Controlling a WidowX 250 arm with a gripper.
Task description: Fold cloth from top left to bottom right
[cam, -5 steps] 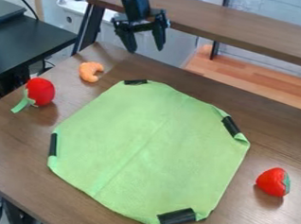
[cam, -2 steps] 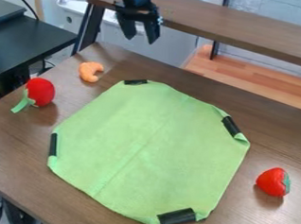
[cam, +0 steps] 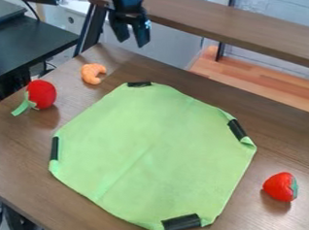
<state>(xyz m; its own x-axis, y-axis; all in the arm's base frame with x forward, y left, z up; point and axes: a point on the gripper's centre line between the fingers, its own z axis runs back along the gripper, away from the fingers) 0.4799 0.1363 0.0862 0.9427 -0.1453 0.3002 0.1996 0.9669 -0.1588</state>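
Observation:
My black gripper [cam: 132,43] hangs at the top, left of centre, above the table's far edge and well behind the cloth. Its two fingers stand a little apart with nothing between them. The green cloth [cam: 152,155] lies spread out flat on the brown table, with a faint crease running across its middle. Black strips mark its four corners, which look tucked in: top left, right, bottom and left. The gripper does not touch the cloth.
An orange shrimp-like toy [cam: 93,73] and a red toy with a green stem [cam: 41,94] lie left of the cloth. A toy strawberry [cam: 280,186] sits at the right. Behind the table runs a raised brown shelf [cam: 246,32].
The gripper has moved left and slightly up, turning a little, and its fingers have come closer together. The cloth and toys have stayed put.

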